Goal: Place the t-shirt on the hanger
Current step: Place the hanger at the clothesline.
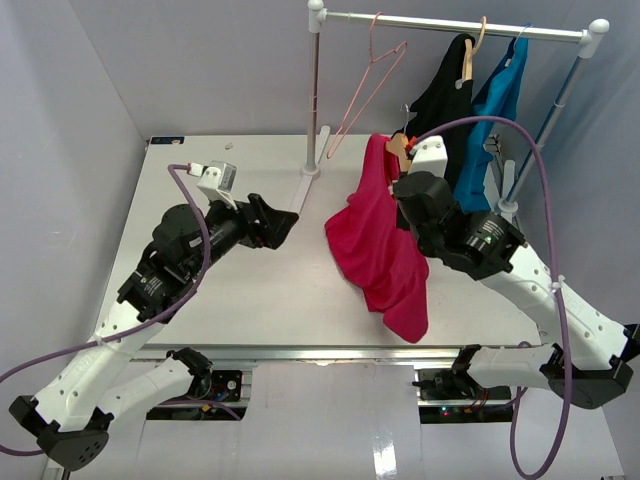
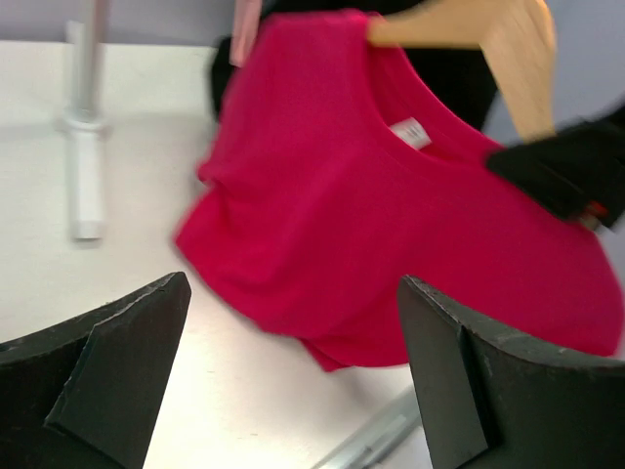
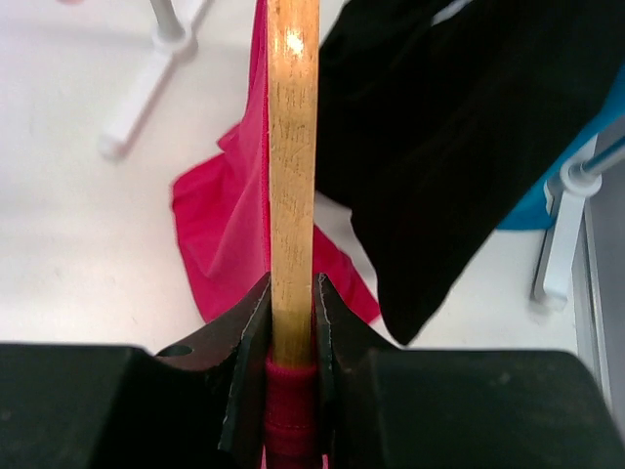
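Observation:
The magenta-red t-shirt (image 1: 385,245) hangs draped from the tan wooden hanger (image 1: 398,150), its lower part resting on the table. My right gripper (image 1: 405,188) is shut on the hanger (image 3: 292,147) and on the shirt's neck cloth (image 3: 290,405), holding them up. In the left wrist view the t-shirt (image 2: 371,205) shows its white neck label (image 2: 412,131), with the hanger (image 2: 488,39) at the top. My left gripper (image 1: 285,225) is open and empty, to the left of the shirt; its fingers (image 2: 127,342) stand wide apart. The hanger's hook shows above it.
A clothes rail (image 1: 450,24) at the back holds a pink wire hanger (image 1: 372,75), a black garment (image 1: 445,100) and a blue shirt (image 1: 495,115). Its white feet (image 1: 305,180) stand on the table (image 1: 200,190). The black garment (image 3: 459,137) hangs close beside my right gripper.

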You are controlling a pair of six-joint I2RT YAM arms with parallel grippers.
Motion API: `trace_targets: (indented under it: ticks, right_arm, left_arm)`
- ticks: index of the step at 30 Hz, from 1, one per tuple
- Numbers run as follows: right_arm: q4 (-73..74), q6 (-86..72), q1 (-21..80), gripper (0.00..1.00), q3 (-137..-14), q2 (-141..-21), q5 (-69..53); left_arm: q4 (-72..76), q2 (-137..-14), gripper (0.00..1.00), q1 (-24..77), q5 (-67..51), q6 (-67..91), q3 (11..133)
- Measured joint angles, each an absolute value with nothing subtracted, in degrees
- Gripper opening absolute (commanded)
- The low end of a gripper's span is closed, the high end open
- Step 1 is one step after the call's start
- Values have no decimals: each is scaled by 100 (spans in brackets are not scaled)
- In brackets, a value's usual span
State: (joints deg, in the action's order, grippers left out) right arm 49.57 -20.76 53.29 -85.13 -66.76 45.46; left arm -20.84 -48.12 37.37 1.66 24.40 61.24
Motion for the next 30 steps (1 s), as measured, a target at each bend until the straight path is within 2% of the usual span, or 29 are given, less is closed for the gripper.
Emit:
trace_targets:
  ticks: [6, 15, 21, 30]
  right_arm:
    - [4519, -1866, 4860, 8, -9230, -7360, 4703]
    - [3962, -1540, 3935, 8, -9957, -7872, 4327]
    - [3466, -1328, 3658, 8, -9964, -7969, 3920]
    - [3032, -962, 3306, 8, -10091, -8490, 3723]
  left_arm:
    - [-1619, -5434, 98, 3746, -1097, 2891, 5673]
    - [67, -5713, 98, 3770, -2547, 3610, 3482]
    - [1145, -5736, 98, 3797, -2560, 3781, 2758]
    - [1540, -6136, 98, 3925, -2218, 3531, 2466]
